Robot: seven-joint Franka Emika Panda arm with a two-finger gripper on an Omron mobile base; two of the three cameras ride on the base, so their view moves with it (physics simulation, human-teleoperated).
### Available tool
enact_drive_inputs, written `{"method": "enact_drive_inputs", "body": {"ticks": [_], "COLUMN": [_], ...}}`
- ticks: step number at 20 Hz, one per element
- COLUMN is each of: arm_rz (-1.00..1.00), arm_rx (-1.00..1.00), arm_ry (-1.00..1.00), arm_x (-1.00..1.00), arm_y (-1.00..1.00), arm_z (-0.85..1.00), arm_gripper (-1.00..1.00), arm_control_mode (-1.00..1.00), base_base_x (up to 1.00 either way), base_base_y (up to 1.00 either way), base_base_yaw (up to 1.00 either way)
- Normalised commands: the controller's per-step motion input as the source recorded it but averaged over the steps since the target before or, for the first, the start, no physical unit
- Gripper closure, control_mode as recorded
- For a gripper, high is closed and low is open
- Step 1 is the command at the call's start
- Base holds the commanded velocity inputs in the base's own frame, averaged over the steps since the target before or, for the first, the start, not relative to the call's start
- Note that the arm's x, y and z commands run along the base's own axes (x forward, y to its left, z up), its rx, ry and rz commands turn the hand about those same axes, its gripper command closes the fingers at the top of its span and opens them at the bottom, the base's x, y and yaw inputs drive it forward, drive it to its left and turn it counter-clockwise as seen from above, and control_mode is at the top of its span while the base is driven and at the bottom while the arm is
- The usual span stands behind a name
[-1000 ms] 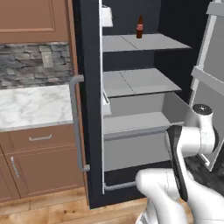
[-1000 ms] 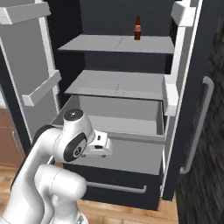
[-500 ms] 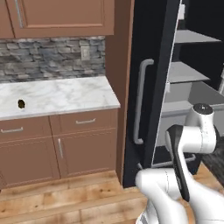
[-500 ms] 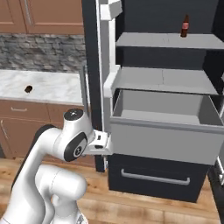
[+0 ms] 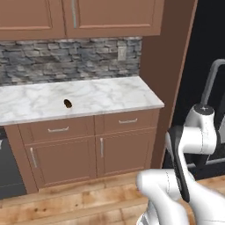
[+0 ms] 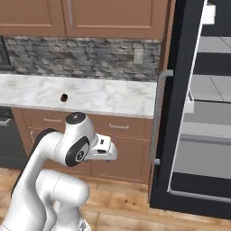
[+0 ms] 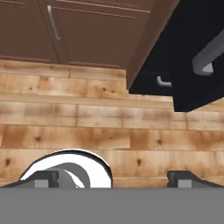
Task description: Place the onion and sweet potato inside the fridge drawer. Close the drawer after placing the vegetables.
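A small dark brown oval lump, the sweet potato, lies on the marble counter near its middle; the right base view shows the sweet potato too. The onion is out of view. Behind the open fridge door, at the right edge, the light-grey fridge drawer stands pulled out. My gripper is open and empty, its fingertips wide apart. It hangs low in front of the base and points down at the wooden floor, well away from the counter and the drawer.
Brown base cabinets with silver handles run under the counter, and wall cabinets hang above a stone backsplash. The black fridge door with its grey bar handle stands open on the right. A dark appliance sits at the far left.
The whole picture has shifted: the base has swung from facing the open fridge to facing the counter on its left. The arm keeps its folded pose and the gripper stays open.
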Motion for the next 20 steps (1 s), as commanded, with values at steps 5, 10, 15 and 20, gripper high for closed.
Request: {"method": "enact_drive_inputs", "body": {"ticks": [5,10,15,20], "arm_rz": [0.0,0.0,0.0,0.06], "arm_rx": [0.0,0.0,0.0,0.01], "arm_ry": [0.0,0.0,0.0,0.03], "arm_x": [0.0,0.0,0.0,0.59], "arm_y": [0.0,0.0,0.0,0.0], "arm_z": [0.0,0.0,0.0,0.0], "arm_gripper": [-1.0,-1.0,-1.0,-1.0], "arm_control_mode": [1.0,1.0,1.0,-1.0], "base_base_x": [0.93,0.98,0.95,0.3], "base_base_y": [0.98,1.0,0.51,0.0], "base_base_yaw": [0.04,0.09,0.14,0.05]}}
